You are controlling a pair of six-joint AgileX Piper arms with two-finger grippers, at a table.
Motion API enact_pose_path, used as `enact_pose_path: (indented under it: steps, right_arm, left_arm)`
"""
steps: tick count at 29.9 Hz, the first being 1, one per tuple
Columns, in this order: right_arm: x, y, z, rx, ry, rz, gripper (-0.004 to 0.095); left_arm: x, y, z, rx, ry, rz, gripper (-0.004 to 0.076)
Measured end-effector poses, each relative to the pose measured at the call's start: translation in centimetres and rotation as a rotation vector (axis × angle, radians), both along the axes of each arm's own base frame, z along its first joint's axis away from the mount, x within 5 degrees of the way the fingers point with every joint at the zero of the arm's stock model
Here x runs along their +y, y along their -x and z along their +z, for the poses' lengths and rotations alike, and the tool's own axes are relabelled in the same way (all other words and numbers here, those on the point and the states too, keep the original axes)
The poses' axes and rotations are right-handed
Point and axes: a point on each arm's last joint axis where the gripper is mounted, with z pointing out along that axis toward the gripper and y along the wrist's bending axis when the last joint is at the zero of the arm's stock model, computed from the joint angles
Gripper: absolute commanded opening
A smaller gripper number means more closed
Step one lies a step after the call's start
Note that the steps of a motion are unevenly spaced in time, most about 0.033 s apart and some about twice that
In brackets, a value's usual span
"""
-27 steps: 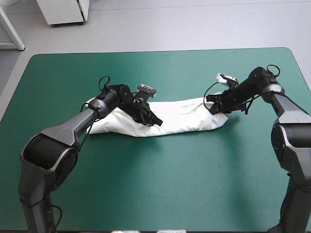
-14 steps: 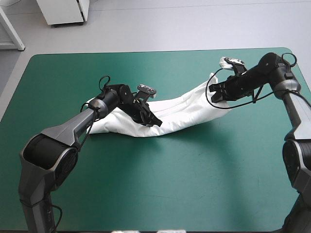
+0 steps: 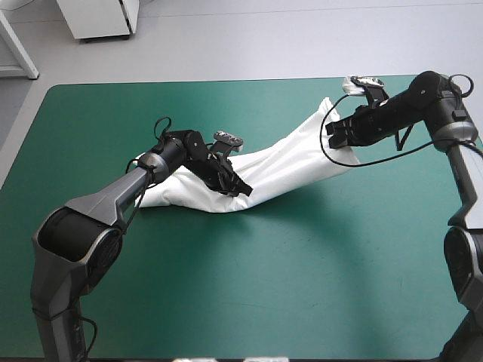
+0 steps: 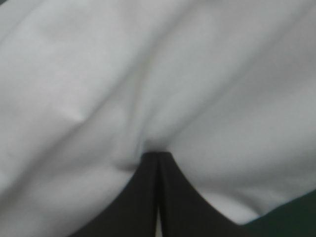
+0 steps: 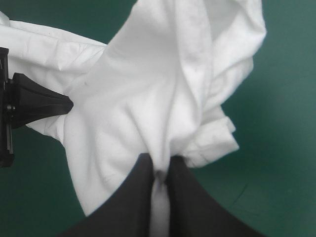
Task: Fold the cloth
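Note:
The white T-shirt (image 3: 287, 162) is a long folded strip across the table's middle. Its left part lies on the teal-green cover, and its right end rises off the table. My left gripper (image 3: 243, 188) rests low on the strip's middle. In the left wrist view this gripper (image 4: 158, 157) is shut, with the T-shirt (image 4: 197, 74) puckered at its tip. My right gripper (image 3: 332, 139) hangs above the far right of the table. In its own view this gripper (image 5: 159, 173) is shut on the bunched T-shirt (image 5: 163, 89), and the left gripper (image 5: 68, 104) shows farther off.
The teal-green cover (image 3: 226, 286) spreads wide between the shirt and the table's front edge. The far edge (image 3: 249, 78) runs a short way behind my right gripper. The right edge lies just beyond the right arm.
My right gripper has risen and moved toward the far right corner, pulling the shirt's right end up off the table. The left gripper and the shirt's left part have stayed put.

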Motion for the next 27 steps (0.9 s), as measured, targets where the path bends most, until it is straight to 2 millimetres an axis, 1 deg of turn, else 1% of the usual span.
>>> enact_pose_path:
  steps: [3, 6, 10, 12, 14, 16, 20, 23, 27]
  right_arm:
    - [0.0, 0.0, 0.0, 0.0, 0.0, 0.0, -0.0017]
    - [0.0, 0.0, 0.1, -0.002, 0.002, 0.0, -0.0017]
    - [0.1, 0.0, 0.2, -0.003, -0.012, 0.0, -0.0017]
    - [0.3, 0.0, 0.3, -0.003, -0.037, 0.0, -0.0017]
    - [0.5, 0.0, 0.5, -0.004, -0.071, 0.002, -0.0017]
    - [0.8, 0.0, 0.7, -0.007, -0.113, 0.006, -0.0017]
    - [2.1, 0.0, 1.3, -0.037, -0.195, 0.023, -0.0017]
    - [4.2, 0.1, 1.7, -0.061, -0.234, 0.062, -0.0017]
    - [7.8, 0.6, 2.0, -0.096, -0.267, 0.113, -0.0017]
  left_arm:
    - [0.0, -0.2, 0.7, -0.002, -0.019, -0.001, -0.0009]
    - [0.1, -0.9, 2.4, -0.039, -0.046, 0.007, -0.0009]
    - [0.5, -1.7, 5.9, -0.113, -0.039, 0.022, -0.0009]
    - [1.4, -1.8, 7.6, -0.131, -0.039, 0.036, -0.0009]
    - [2.7, -2.0, 9.0, -0.145, -0.053, 0.063, -0.0009]
    - [4.5, -1.9, 10.5, -0.17, -0.07, 0.104, -0.0009]
    - [8.2, -0.9, 14.4, -0.238, -0.07, 0.186, -0.0009]
    - [11.1, 0.6, 17.8, -0.313, -0.059, 0.25, -0.0009]
    - [13.9, 2.9, 21.4, -0.391, -0.044, 0.316, -0.0009]
